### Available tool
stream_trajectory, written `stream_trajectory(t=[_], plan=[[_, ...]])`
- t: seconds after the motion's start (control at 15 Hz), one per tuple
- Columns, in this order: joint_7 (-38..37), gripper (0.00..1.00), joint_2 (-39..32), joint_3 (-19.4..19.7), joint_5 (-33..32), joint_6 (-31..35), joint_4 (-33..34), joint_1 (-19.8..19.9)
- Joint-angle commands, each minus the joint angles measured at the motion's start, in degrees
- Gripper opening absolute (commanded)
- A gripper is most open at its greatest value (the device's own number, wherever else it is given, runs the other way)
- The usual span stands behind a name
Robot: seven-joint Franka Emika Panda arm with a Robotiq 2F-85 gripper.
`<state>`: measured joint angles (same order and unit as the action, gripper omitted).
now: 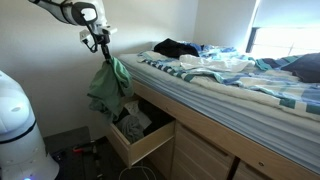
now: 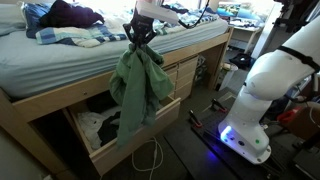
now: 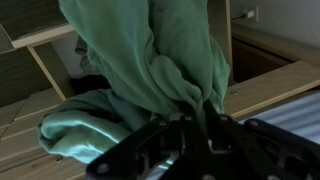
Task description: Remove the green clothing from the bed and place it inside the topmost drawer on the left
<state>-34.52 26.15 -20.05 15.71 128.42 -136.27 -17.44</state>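
The green clothing (image 1: pixel 108 85) hangs in the air from my gripper (image 1: pixel 100 44), which is shut on its top. It also shows in an exterior view (image 2: pixel 138 88) under the gripper (image 2: pixel 140 38), and fills the wrist view (image 3: pixel 150 60) where the jaws (image 3: pixel 195 120) pinch a bunch of it. The garment hangs beside the bed (image 1: pixel 230 85), above the open drawer (image 1: pixel 140 145). That drawer (image 2: pixel 110 140) is pulled out of the bed's wooden base and holds dark and white clothes.
The bed (image 2: pixel 60 60) carries a striped blue-white cover and dark clothes (image 1: pixel 178 46). More wooden drawers (image 2: pixel 190 75) line the base. A white robot base (image 2: pixel 255 95) stands on the floor beside the drawers. A cable (image 2: pixel 150 158) lies on the floor.
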Motion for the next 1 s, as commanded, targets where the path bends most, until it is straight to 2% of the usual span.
stream_trajectory(t=[0.0, 0.53, 0.93], plan=[[-1.06, 0.03, -0.03, -1.67, -1.85, 2.98, 1.93, 2.02], [-5.14, 0.03, -1.79, -5.61, -11.98, 15.72, 8.29, 6.07], [-4.04, 0.03, -4.68, -4.45, -8.92, 23.66, 4.19, 4.53]])
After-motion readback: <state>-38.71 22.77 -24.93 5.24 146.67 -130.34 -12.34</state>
